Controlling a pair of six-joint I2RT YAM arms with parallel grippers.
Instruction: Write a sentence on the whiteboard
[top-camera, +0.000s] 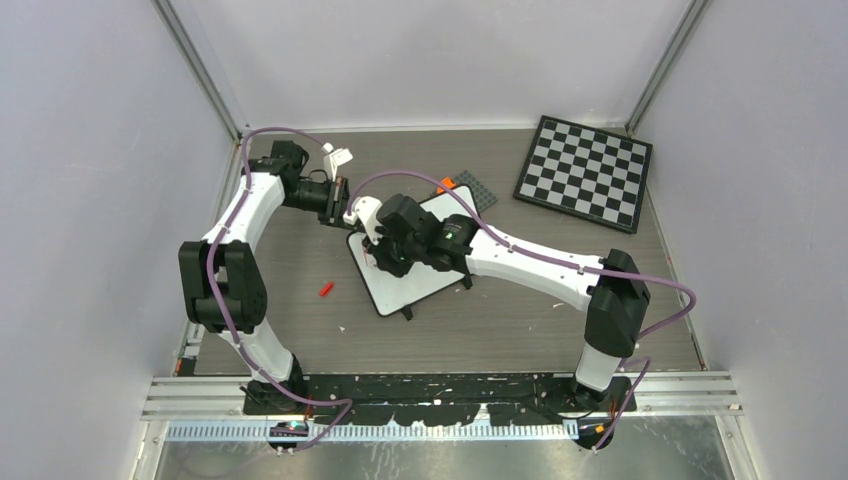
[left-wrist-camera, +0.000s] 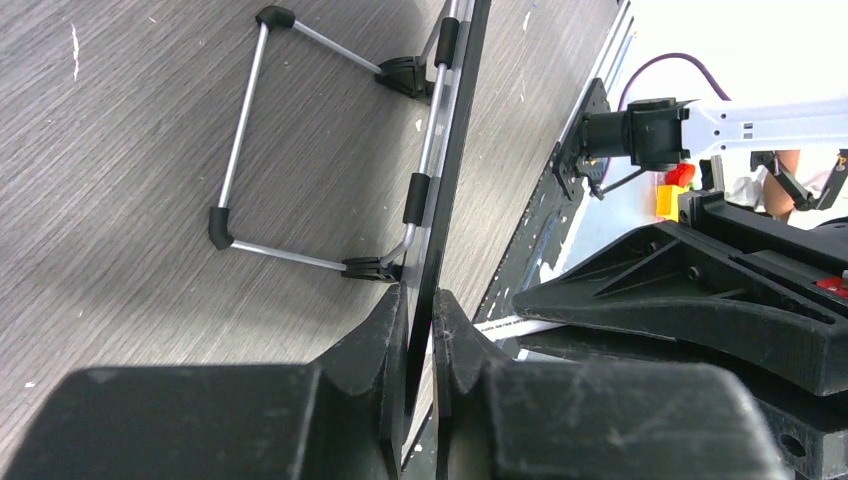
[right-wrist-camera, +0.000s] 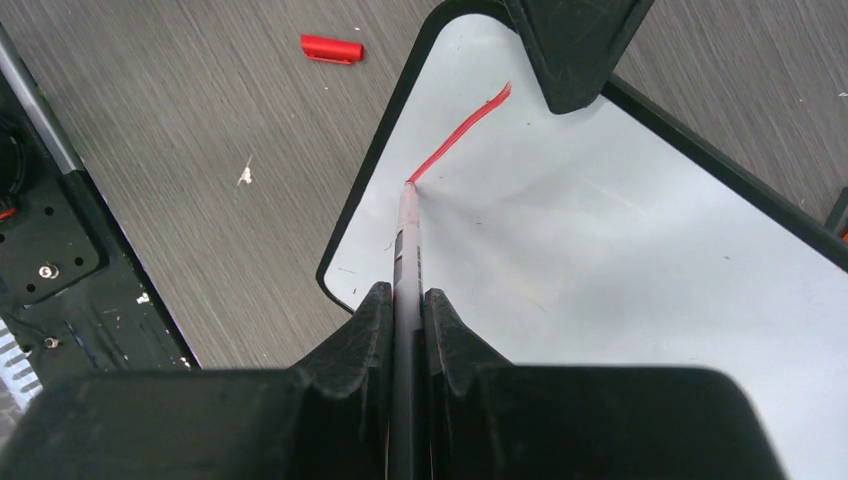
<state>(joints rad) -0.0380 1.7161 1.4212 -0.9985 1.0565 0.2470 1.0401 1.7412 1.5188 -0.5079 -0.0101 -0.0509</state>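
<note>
The whiteboard (top-camera: 412, 278) lies tilted on the table, its white face (right-wrist-camera: 620, 270) bordered by a thin black rim. My left gripper (left-wrist-camera: 420, 312) is shut on the board's edge (left-wrist-camera: 445, 150), at the far left corner (top-camera: 352, 222). My right gripper (right-wrist-camera: 405, 300) is shut on a marker (right-wrist-camera: 408, 235), whose tip touches the board near its left rim. Of the sentence only one slanted red stroke (right-wrist-camera: 462, 130) shows, running from the tip toward the left gripper's finger (right-wrist-camera: 575, 50). From above, the red stroke shows just left of the right gripper (top-camera: 380, 252).
The red marker cap (top-camera: 326, 289) lies on the table left of the board. A checkered chessboard (top-camera: 585, 172) sits at the back right. A grey plate (top-camera: 475, 190) with an orange piece (top-camera: 446, 184) lies behind the board. Wire feet (left-wrist-camera: 240, 170) hold the board up.
</note>
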